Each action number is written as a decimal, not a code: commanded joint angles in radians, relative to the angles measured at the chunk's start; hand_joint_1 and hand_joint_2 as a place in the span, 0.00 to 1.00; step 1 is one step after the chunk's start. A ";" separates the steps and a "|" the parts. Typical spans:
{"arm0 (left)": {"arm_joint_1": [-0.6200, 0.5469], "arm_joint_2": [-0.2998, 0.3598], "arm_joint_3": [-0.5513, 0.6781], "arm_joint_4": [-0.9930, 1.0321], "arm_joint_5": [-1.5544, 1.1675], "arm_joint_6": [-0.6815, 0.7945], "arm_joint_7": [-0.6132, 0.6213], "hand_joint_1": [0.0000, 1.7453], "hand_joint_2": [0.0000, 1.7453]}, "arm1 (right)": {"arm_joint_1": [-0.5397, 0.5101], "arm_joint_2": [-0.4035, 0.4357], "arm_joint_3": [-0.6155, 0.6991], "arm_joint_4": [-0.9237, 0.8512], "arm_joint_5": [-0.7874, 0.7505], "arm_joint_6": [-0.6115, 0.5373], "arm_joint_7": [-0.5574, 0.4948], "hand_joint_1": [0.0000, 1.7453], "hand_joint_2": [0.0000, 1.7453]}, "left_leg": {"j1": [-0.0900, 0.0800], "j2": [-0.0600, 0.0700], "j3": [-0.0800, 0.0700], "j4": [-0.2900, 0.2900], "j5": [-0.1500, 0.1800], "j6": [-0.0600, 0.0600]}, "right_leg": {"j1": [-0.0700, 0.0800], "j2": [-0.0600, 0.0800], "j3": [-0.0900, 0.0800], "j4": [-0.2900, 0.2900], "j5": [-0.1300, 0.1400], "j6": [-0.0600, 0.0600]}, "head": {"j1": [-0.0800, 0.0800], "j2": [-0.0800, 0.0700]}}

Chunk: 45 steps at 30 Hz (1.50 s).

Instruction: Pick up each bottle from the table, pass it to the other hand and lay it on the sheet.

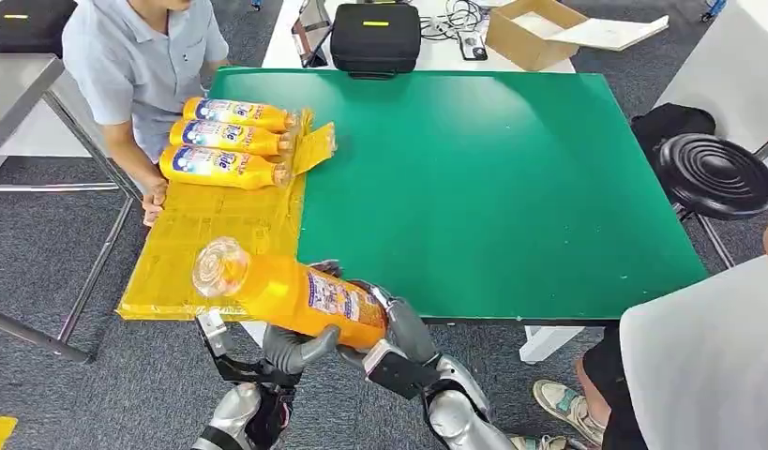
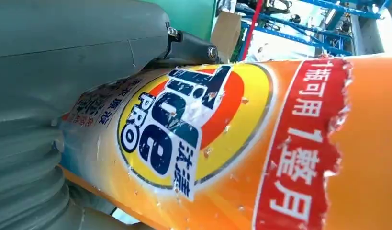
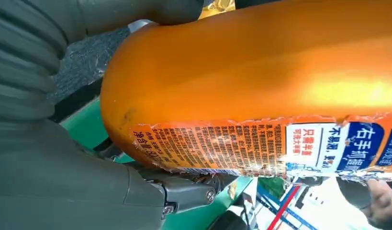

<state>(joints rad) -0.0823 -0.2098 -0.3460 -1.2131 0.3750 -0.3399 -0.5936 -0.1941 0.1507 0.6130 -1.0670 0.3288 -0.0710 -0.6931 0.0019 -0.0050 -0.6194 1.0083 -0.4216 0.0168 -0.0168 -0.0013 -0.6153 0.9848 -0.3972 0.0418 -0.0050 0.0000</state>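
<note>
Nearest the robot, at about six o'clock in the head view, both hands hold one orange bottle (image 1: 291, 295) in the air just off the near edge of the bench (image 1: 492, 187). The left hand (image 1: 300, 349) curls under its middle; the right hand (image 1: 391, 336) wraps its base end. The bottle lies tilted, its clear capped end toward ten o'clock, over the near corner of the yellow sheet (image 1: 211, 244).

The left wrist view adds the bottle's front label, a round blue-and-orange logo beside a torn red strip. The right wrist view adds the back label's fine print, also torn.

Farther off, at eleven o'clock, three more orange bottles (image 1: 232, 141) lie side by side on the sheet. A person (image 1: 141, 66) sits just beyond them, one hand on the sheet's edge. At twelve o'clock stand a black case (image 1: 375, 37) and an open cardboard box (image 1: 530, 33).
</note>
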 commanded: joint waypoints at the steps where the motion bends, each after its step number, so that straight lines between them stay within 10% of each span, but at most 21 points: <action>1: -0.052 -0.001 -0.032 0.009 0.058 -0.077 0.042 1.00 1.00 | -0.007 0.002 0.069 0.118 0.007 0.025 0.007 0.75 1.00 | 0.001 -0.002 0.006 -0.001 -0.002 -0.001 | 0.001 -0.002 0.007 -0.001 -0.003 -0.002 | 0.000 0.000; 2: -0.050 0.000 -0.029 0.007 0.063 -0.081 0.046 1.00 1.00 | -0.006 0.003 0.065 0.120 0.005 0.025 0.007 0.35 1.00 | 0.001 -0.002 0.004 0.000 -0.002 -0.001 | 0.001 -0.002 0.005 -0.001 -0.002 -0.002 | 0.000 0.000; 4: -0.047 0.001 -0.026 0.004 0.065 -0.082 0.047 1.00 1.00 | -0.004 0.006 0.058 0.121 0.002 0.023 0.007 0.06 1.00 | 0.001 -0.002 0.004 -0.001 -0.001 -0.001 | 0.001 -0.002 0.005 -0.001 -0.002 -0.002 | 0.000 0.000; 8: -0.038 0.004 -0.019 -0.007 0.070 -0.084 0.049 1.00 1.00 | 0.002 0.014 0.045 0.116 -0.007 0.019 0.014 0.00 1.00 | 0.001 -0.002 0.003 0.000 -0.001 -0.001 | 0.001 -0.002 0.004 -0.001 -0.002 -0.001 | 0.000 0.000; 9: -0.036 0.004 -0.015 -0.010 0.074 -0.086 0.049 1.00 1.00 | 0.004 0.015 0.042 0.112 -0.006 0.012 0.016 0.00 0.00 | 0.000 -0.001 0.002 0.000 -0.001 -0.001 | 0.001 -0.001 0.002 -0.001 -0.001 -0.001 | 0.000 0.000; 25: -0.038 0.032 0.073 -0.038 0.071 -0.030 0.081 1.00 1.00 | 0.061 -0.019 -0.034 0.037 0.001 -0.081 0.003 0.00 0.00 | 0.002 -0.003 0.007 0.000 -0.003 -0.001 | 0.002 -0.003 0.008 -0.001 -0.004 -0.003 | 0.000 0.000; 45: -0.063 0.088 0.171 -0.092 -0.470 0.741 0.046 1.00 1.00 | 0.196 -0.022 -0.373 -0.132 -0.087 -0.378 -0.005 0.00 0.00 | 0.000 -0.001 0.002 -0.001 -0.001 -0.001 | 0.000 -0.001 0.003 0.000 -0.001 -0.001 | 0.000 0.000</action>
<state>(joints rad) -0.0986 -0.1717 -0.1903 -1.3482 0.1639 0.1154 -0.5142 -0.0115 0.1297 0.4111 -1.1643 0.2662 -0.3797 -0.6977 0.0019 -0.0052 -0.6198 1.0083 -0.4217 0.0168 -0.0168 -0.0014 -0.6153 0.9848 -0.3972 0.0419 -0.0050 0.0000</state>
